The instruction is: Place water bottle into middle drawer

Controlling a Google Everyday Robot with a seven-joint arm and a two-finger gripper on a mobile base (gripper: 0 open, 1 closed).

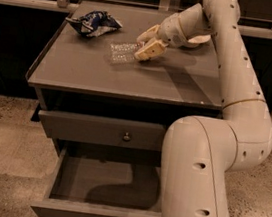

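Note:
The water bottle [121,52], clear and ribbed, lies on its side on the grey cabinet top [90,74], left of centre. My gripper [149,42] reaches in from the right at the bottle's right end. Its two pale fingers [151,50] stand apart, straddling that end, low over the top. The middle drawer [78,175] is pulled out below, showing its shallow grey tray with nothing in it. My arm's lower link covers the drawer's right part.
A blue-and-white foil snack bag [93,22] lies at the back left of the cabinet top. A closed grey drawer front with a round knob [127,136] sits above the open drawer. A railing runs behind the cabinet. Speckled floor lies all round.

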